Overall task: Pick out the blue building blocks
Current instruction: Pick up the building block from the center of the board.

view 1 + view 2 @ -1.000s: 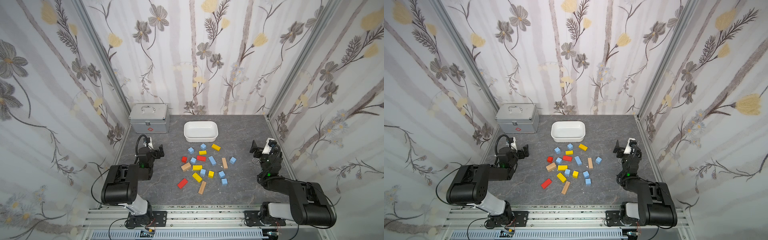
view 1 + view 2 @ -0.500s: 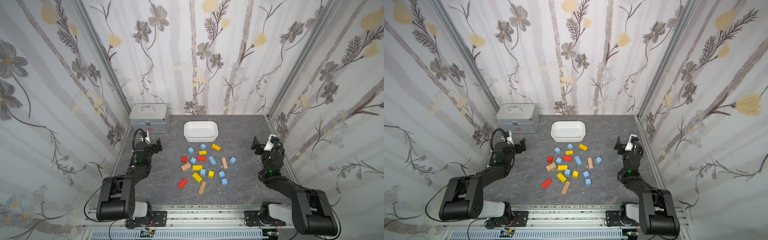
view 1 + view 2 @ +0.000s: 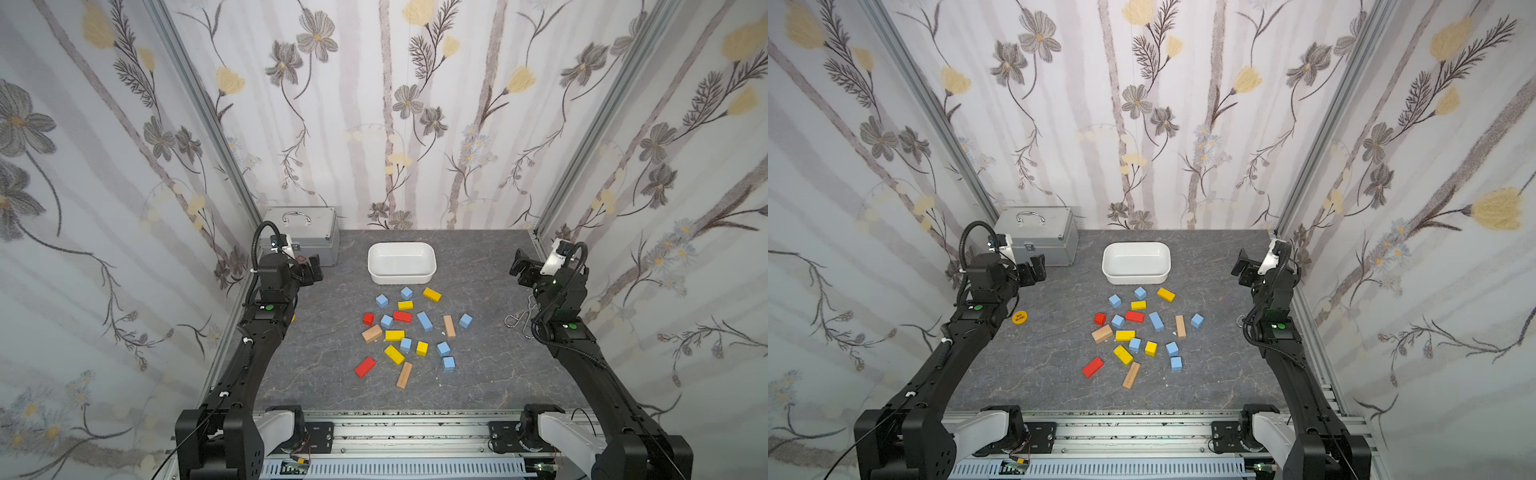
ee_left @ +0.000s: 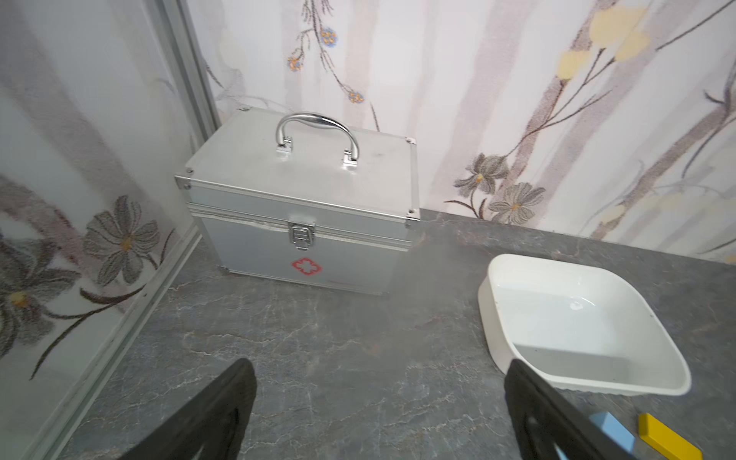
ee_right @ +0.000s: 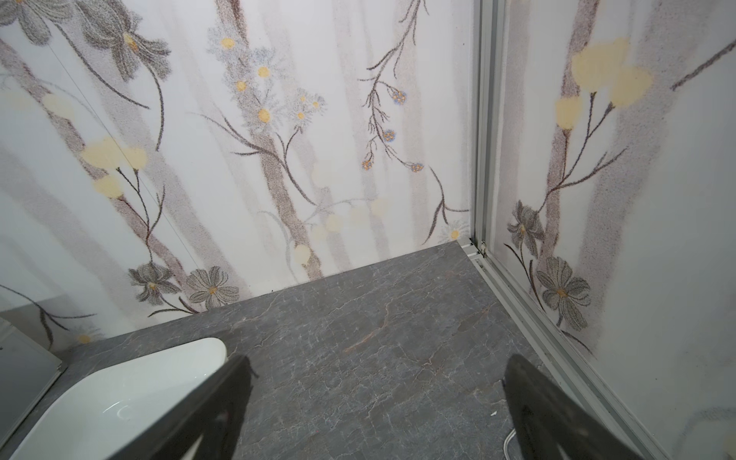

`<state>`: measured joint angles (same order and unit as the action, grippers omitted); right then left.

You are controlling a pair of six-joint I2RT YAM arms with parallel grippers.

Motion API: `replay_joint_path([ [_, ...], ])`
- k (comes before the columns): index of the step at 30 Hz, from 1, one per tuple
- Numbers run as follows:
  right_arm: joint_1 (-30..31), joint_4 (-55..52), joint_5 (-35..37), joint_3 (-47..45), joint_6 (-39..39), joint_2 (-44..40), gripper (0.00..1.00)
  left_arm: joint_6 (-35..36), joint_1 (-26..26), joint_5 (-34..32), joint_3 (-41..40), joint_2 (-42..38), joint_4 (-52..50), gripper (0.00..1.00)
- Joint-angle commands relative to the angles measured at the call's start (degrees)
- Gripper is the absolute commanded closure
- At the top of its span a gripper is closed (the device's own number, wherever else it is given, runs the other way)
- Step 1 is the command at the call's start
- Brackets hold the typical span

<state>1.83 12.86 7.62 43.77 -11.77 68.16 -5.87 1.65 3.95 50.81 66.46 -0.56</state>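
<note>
While both arms hang out at the sides, no blue block has been picked yet. In both top views the left fingers (image 3: 316, 264) are spread wide and hold nothing, and the right fingers (image 3: 517, 261) are the same. The blue building blocks (image 3: 424, 321) lie on the grey surface (image 3: 490, 374) between the two sets of fingers, well apart from both. None is in the white tub (image 3: 401, 277) just past the pile. They are mixed in with yellow blocks (image 3: 394, 335), red blocks (image 3: 402, 316) and tan blocks (image 3: 449, 325). One blue cube (image 3: 1134, 344) sits just beside a yellow block.

In the left wrist view, the left fingers frame bare surface, with a silver case (image 4: 302, 223) ahead of them. The tub sits past one finger, and one blue block peeks out from behind that finger.

In the right wrist view, the right fingers frame only bare surface and wall. A corner of the tub shows beside one finger, and no blocks show.

Trouble could come from the crowding. Wide fingers dropping onto a packed blue cube may catch or shove its yellow neighbour too. The blocks look small and smooth, so a corner grip could let one twist and pop out. If both arms reach for the middle together, they might bump.
</note>
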Motion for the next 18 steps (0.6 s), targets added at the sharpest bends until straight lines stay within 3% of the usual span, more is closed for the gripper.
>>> replay_joint_path([
  [1, 0.7, -16.6, -3.4, 6.6, -1.8, 2.4, 0.00, 2.9, 1.1, 5.2, 3.5, -0.1, -8.9, 0.00],
  [10, 7.1, -38.0, -0.7, 18.0, -8.4, 8.6, 0.01, 9.1, 5.6, 12.8, 9.1, 3.5, -16.0, 0.00],
  [18, 10.2, -40.6, -2.4, 13.8, -20.1, 10.7, 0.05, 9.8, 9.6, 16.4, 5.6, 4.8, -11.7, 0.00],
])
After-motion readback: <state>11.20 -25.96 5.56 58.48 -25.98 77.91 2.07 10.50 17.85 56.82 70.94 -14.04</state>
